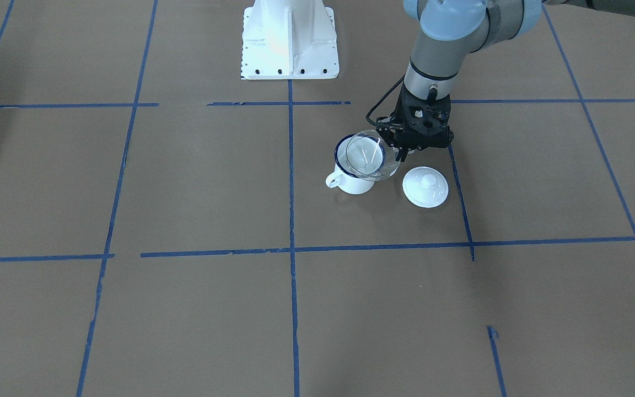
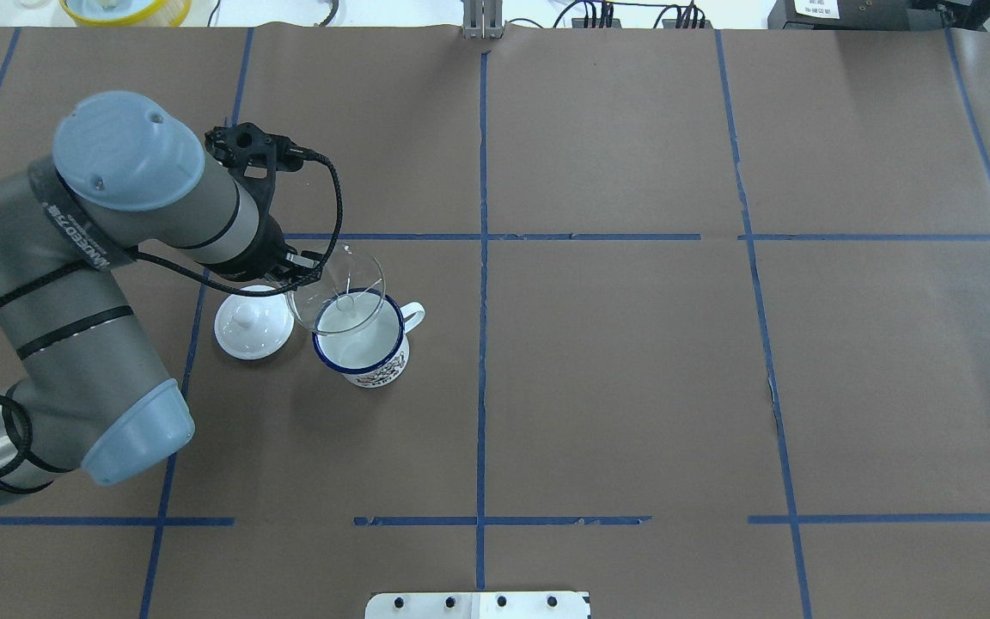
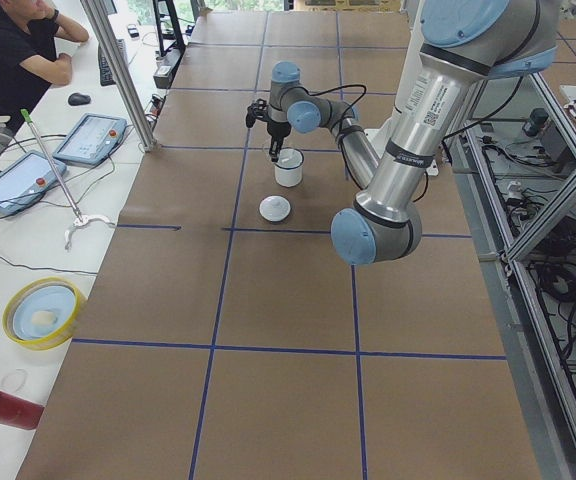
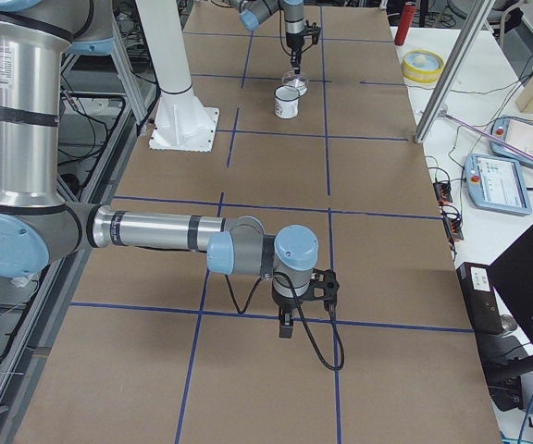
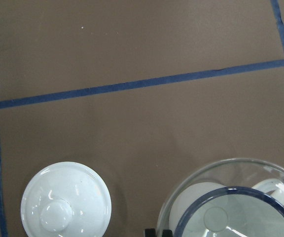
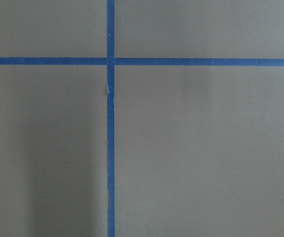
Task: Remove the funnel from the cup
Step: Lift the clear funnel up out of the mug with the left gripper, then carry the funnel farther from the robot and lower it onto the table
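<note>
A: The left claw (image 1: 397, 154) is down at the cup (image 1: 357, 186), and look, it has the funnel (image 1: 367, 156) pinched by the rim, fingers clamped on that clear edge!
B: Where exactly is the funnel?
A: Tipped up, hanging over the cup's mouth. The held side of the rim is raised and juts out past the cup's blue edge toward the claw. The spout points down at the opening. Whether its tip is inside the cup or just above it, I can't tell.
B: And the cup?
A: Upright on the brown surface (image 1: 213, 182), handle poking out on the side away from the claw.
B: Anything beside it?
A: A white knobbed lid (image 1: 425, 187), flat on the surface just beside the cup, on the claw's side, not touching it.
B: What about the right claw (image 4: 286, 326)?
A: Well apart from all that, well above the surface and pointing down, near a blue tape line (image 6: 110, 148). Spread or closed? I can't tell from that side view.
</note>
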{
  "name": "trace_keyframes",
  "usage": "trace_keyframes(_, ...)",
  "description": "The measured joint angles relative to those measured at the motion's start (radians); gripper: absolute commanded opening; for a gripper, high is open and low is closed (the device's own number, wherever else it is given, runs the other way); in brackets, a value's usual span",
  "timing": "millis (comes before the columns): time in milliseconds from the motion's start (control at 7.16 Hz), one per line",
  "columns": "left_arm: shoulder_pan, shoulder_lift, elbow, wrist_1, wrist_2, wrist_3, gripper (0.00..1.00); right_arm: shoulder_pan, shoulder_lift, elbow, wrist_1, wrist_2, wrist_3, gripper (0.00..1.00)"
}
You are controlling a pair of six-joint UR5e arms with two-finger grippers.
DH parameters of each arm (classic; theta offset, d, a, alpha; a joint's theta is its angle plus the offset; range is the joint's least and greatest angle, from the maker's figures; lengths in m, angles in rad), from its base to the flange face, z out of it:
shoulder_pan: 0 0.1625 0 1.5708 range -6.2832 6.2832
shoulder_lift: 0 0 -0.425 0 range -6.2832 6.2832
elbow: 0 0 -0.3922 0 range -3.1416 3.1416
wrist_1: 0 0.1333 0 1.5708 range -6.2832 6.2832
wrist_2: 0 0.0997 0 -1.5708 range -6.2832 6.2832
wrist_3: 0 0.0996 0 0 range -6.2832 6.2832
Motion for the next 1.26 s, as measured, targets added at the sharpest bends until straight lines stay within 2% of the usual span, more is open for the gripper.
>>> trace_keyframes(419, -0.092, -0.008, -0.060, 0.094, -0.106, 0.091, 0.00, 0.000, 0.000, 0.000, 0.000, 0.000, 0.000, 1.00)
trace_keyframes(698, -0.155, -0.013, -0.066, 0.098, -0.136, 0.131, 0.00, 0.000, 0.000, 0.000, 0.000, 0.000, 0.000, 1.00)
trace_keyframes(838, -0.185, -0.014, -0.050, 0.043, -0.139, 0.140, 0.00, 0.000, 0.000, 0.000, 0.000, 0.000, 0.000, 1.00)
trace_keyframes(1117, -0.249, 0.010, 0.055, -0.237, -0.127, 0.145, 0.00, 0.000, 0.000, 0.000, 0.000, 0.000, 0.000, 1.00)
trace_keyframes(1257, -0.262, 0.027, 0.110, -0.379, -0.088, 0.142, 0.00, 0.000, 0.000, 0.000, 0.000, 0.000, 0.000, 1.00)
